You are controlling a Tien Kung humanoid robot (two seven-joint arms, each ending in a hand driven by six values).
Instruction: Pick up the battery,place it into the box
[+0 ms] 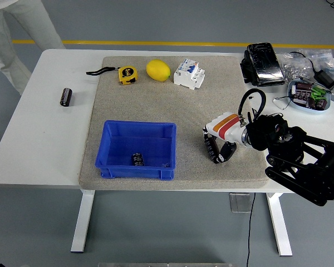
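Observation:
My right hand (217, 149), white with an orange band, comes in from the right over the grey mat (139, 100). Its fingers are curled around a black cylindrical battery (211, 147), lying on the mat. The blue box (137, 149) stands to the hand's left near the mat's front edge, with one black battery (137, 159) lying inside it. Another black battery (65, 96) lies on the white table to the left of the mat. My left hand is out of view.
A yellow tape measure (127, 74), a lemon (158, 70) and a white circuit breaker (188, 73) line the mat's far edge. A black device (263, 63), cables and a dish of parts (308, 94) sit at the far right. A person's legs (22, 28) stand at the far left.

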